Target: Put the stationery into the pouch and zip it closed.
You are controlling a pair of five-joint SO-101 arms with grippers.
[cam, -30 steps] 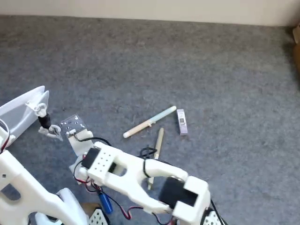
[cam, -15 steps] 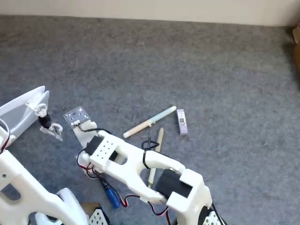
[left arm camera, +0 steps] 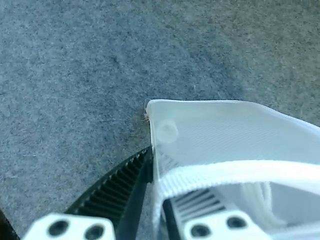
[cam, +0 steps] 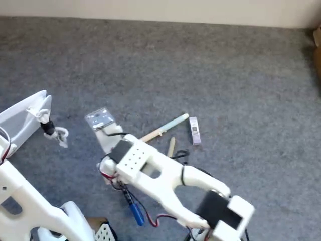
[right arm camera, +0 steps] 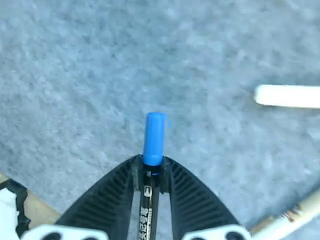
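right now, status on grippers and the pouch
Left gripper shut on translucent white pouch. Right gripper shut on blue-capped black marker, apart from pouch. Cream pen, wooden pencil, purple eraser loose on grey carpet.

Far half of worktop (cam: 200,60) open. Centre crowded by pen (cam: 163,130), pencil (cam: 171,146), small purple block (cam: 194,130), beside my right arm (cam: 150,170). Left edge blocked by pouch (cam: 22,118). Bare strip between.
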